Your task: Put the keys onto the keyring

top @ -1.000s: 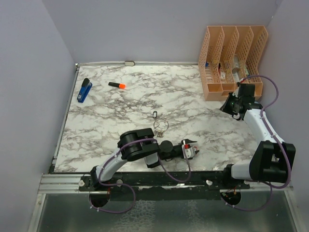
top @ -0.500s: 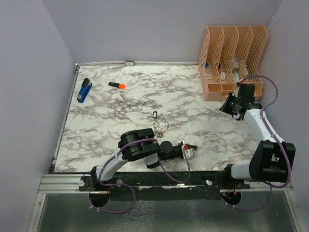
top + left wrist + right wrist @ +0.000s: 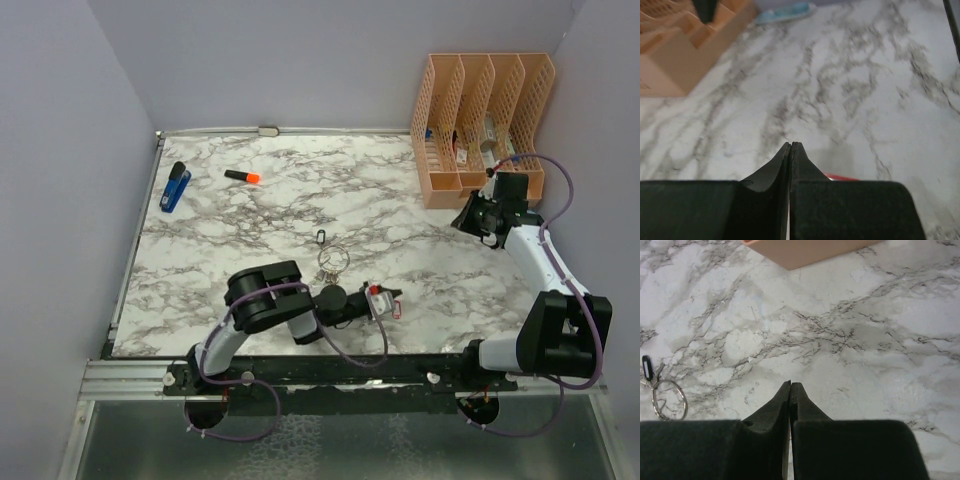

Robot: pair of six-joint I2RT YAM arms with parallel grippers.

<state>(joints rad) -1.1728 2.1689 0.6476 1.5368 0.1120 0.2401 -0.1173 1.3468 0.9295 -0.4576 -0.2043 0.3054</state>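
Note:
The keyring (image 3: pixel 333 258) lies mid-table with small silver keys on it and a dark-headed key (image 3: pixel 321 237) just beyond it. The right wrist view shows the same keyring (image 3: pixel 669 399) and dark-headed key (image 3: pixel 646 367) at its left edge. My left gripper (image 3: pixel 392 298) lies low over the table, right of the ring. In its wrist view this left gripper (image 3: pixel 790 145) has its tips pressed together with nothing between them. A red sliver, the key's red tag (image 3: pixel 842 177), shows just under its fingers; I cannot tell if it is held. My right gripper (image 3: pixel 462 224) (image 3: pixel 790 385) hovers shut and empty by the organiser.
An orange file organiser (image 3: pixel 480 125) stands at the back right, close behind the right arm. An orange-capped marker (image 3: pixel 241 177) and a blue object (image 3: pixel 175 187) lie at the back left. Walls enclose the table on three sides.
The left gripper closed from open to shut and drew back to the left, a little nearer the keyring. The right arm hardly moved.

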